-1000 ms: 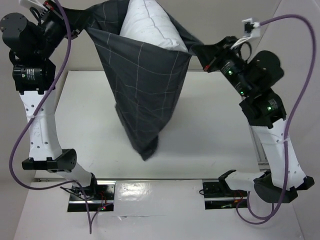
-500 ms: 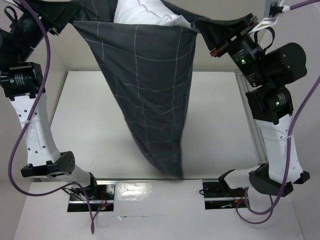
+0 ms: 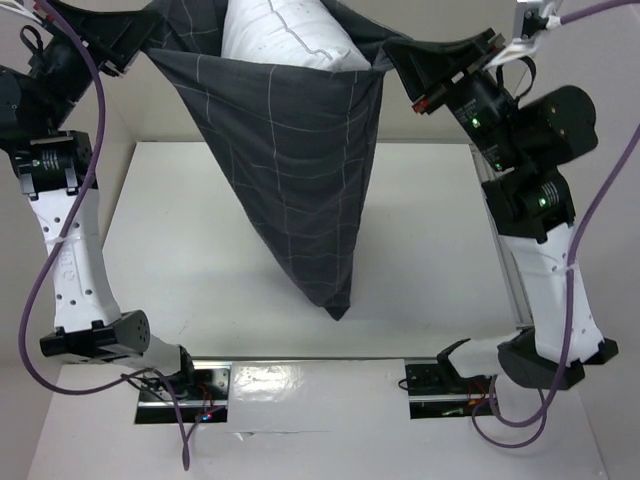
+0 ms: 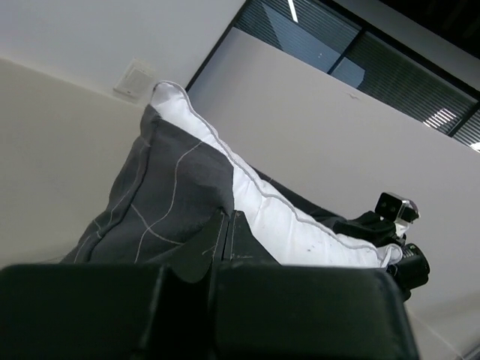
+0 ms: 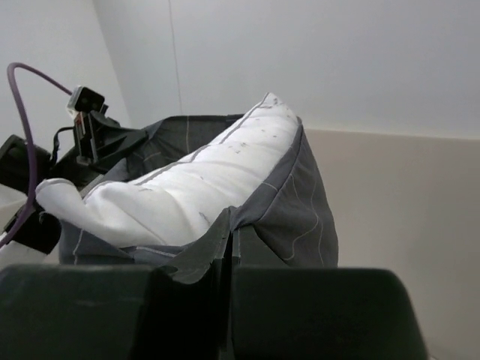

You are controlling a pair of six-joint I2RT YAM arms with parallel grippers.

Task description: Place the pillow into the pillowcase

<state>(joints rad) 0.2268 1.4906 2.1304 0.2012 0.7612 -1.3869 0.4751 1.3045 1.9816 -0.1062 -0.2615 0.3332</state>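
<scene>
You have the pillowcase (image 3: 300, 170) hanging in the air as a dark funnel. Its mouth is stretched wide at the top and its closed end tapers to a point above the table (image 3: 180, 250). It appears to hang clear of the table, though the overhead view cannot settle that.

The left gripper (image 4: 223, 238) is closed flat on a fold of cloth at the pillowcase's left mouth corner. The right gripper (image 5: 229, 238) is clamped the same way on the right corner.

The pillow (image 3: 280, 38) stands inside the pillowcase, with its white upper end rising above the mouth rim. The cloth hides everything below the rim, so the depth of seating cannot be read.

Both arms flank the pillowcase. A purple cable (image 3: 182, 440) trails down on its left side, and the mounting plates (image 3: 440, 385) lie nearer the camera than its tip.
</scene>
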